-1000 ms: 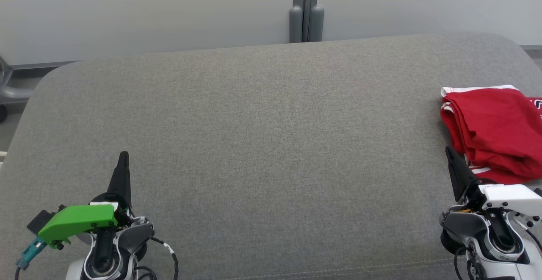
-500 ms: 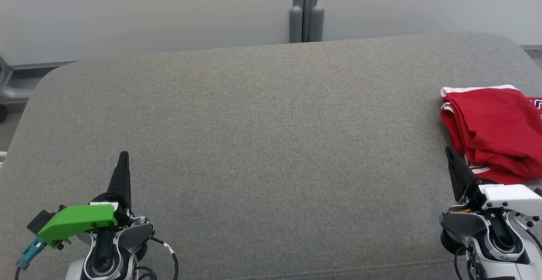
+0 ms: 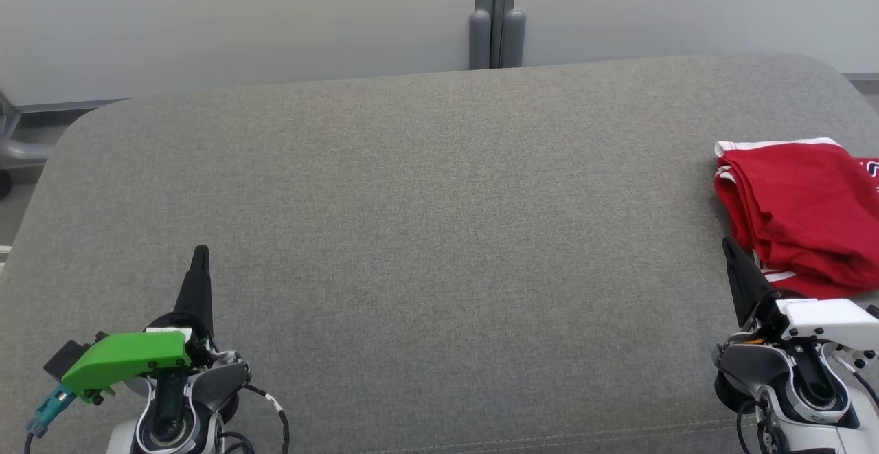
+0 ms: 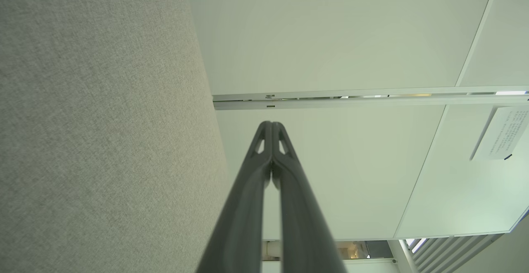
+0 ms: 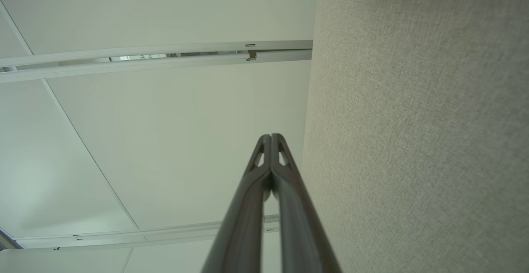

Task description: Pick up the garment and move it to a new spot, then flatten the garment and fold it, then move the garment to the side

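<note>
Red with white trim, the garment [image 3: 800, 213] lies bunched in rough folds at the right edge of the grey cushion [image 3: 426, 207], partly cut off by the head view's border. My right gripper [image 3: 728, 246] rests just beside the garment's near corner, fingers pressed together tip to tip, holding nothing. My left gripper [image 3: 200, 255] sits well apart at the lower left over bare fabric, likewise closed and empty. Beyond the cushion stands a pale wall panel [image 3: 240, 21].
</note>
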### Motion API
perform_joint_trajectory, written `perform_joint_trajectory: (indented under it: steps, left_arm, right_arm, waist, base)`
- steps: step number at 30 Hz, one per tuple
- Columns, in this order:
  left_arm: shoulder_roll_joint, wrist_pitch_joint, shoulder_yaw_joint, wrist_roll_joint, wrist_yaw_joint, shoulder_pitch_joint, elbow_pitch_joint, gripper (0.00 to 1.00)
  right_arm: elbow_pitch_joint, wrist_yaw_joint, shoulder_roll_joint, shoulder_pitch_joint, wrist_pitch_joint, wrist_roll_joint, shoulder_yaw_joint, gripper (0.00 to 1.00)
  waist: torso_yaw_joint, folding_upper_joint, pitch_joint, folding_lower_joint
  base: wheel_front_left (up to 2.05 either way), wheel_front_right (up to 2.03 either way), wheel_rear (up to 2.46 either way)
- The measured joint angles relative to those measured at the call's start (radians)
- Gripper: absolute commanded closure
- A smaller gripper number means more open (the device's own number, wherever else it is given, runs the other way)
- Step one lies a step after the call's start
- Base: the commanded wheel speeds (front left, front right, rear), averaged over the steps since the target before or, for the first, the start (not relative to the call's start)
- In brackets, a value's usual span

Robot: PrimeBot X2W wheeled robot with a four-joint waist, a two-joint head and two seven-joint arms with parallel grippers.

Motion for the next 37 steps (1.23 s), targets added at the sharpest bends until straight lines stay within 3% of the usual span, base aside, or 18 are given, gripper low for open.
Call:
perform_joint_trajectory:
  steps: [37]
  left_arm:
    - [0.000, 0.000, 0.000, 0.000, 0.000, 0.000, 0.000, 1.00]
  right_arm:
    - [0.000, 0.000, 0.000, 0.000, 0.000, 0.000, 0.000, 1.00]
  waist:
    - [0.000, 0.0000, 0.000, 0.0000]
  base:
    - [0.00, 0.00, 0.00]
